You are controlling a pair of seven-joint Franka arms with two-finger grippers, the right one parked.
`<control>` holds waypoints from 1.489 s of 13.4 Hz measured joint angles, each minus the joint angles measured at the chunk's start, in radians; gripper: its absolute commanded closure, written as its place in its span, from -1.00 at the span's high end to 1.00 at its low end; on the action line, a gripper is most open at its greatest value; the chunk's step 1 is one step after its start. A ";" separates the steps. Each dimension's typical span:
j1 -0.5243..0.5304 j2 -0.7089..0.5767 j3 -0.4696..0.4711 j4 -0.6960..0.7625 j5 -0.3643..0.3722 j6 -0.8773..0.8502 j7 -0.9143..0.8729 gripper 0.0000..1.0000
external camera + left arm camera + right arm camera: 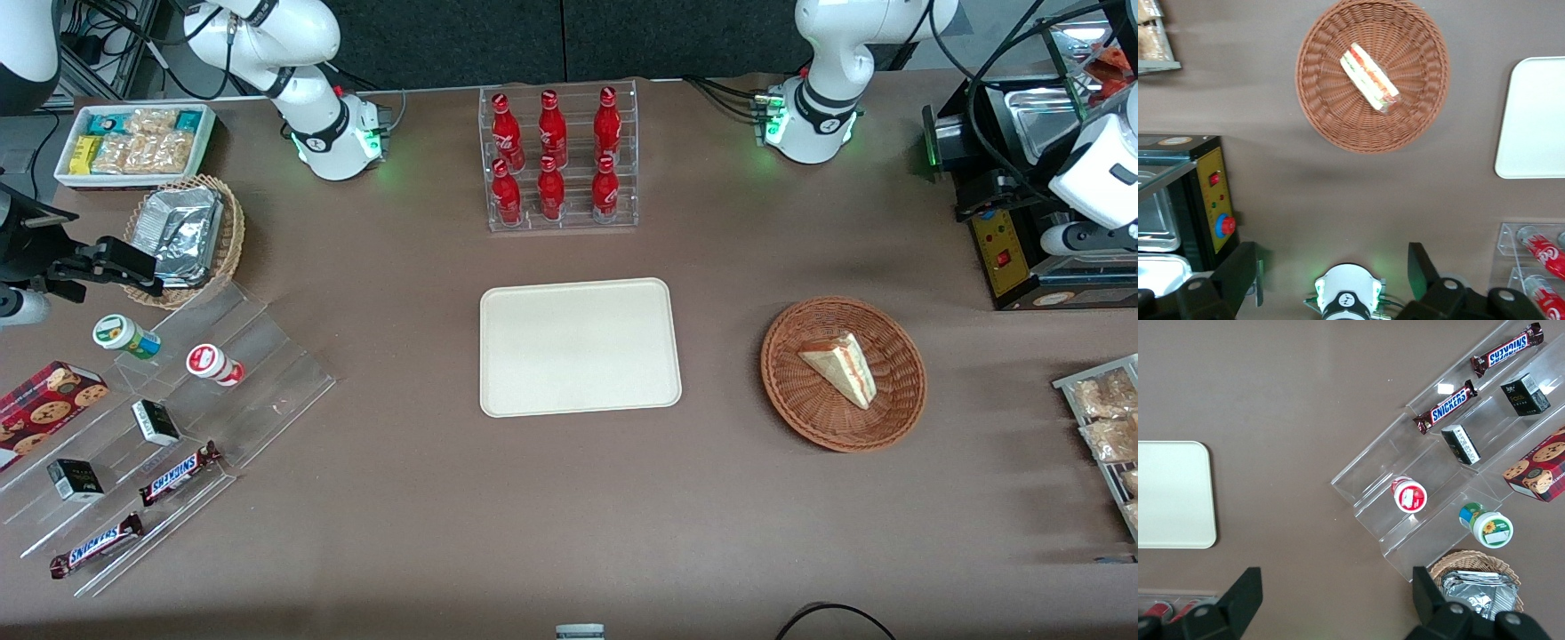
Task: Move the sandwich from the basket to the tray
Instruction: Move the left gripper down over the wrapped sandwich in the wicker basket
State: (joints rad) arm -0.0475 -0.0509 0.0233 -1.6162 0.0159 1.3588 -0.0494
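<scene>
The sandwich (840, 366) is a white-bread wedge with orange-red filling, lying in the round reddish-brown wicker basket (900, 391). The cream-white tray (578, 347) lies flat beside the basket, toward the parked arm's end, with bare tabletop between them. My left gripper (1086, 238) hangs high over the working arm's end of the table, farther from the front camera than the basket. In the left wrist view the gripper (1331, 263) is open and empty, its fingers wide apart, well away from the sandwich (1369, 77), the basket (1331, 113) and the tray (1535, 120).
A black machine with a yellow panel (1013, 258) stands under the gripper. A clear rack of red bottles (558, 160) stands farther from the front camera than the tray. A rack of snack packs (1107, 427) lies at the working arm's end. Acrylic steps with snacks (169, 418) lie toward the parked arm's end.
</scene>
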 measured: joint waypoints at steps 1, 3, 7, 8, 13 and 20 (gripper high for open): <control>0.000 0.000 0.001 0.000 -0.003 0.000 0.000 1.00; 0.000 0.001 0.002 0.000 -0.003 0.000 0.001 1.00; 0.000 0.029 0.005 -0.008 -0.004 0.038 0.002 1.00; 0.000 0.048 0.004 -0.021 -0.004 0.079 0.002 1.00; 0.000 0.142 0.005 -0.167 -0.004 0.336 -0.036 1.00; -0.037 0.172 0.002 -0.414 -0.005 0.692 -0.360 1.00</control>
State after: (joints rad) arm -0.0846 0.1212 0.0252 -2.0302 0.0111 2.0504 -0.4090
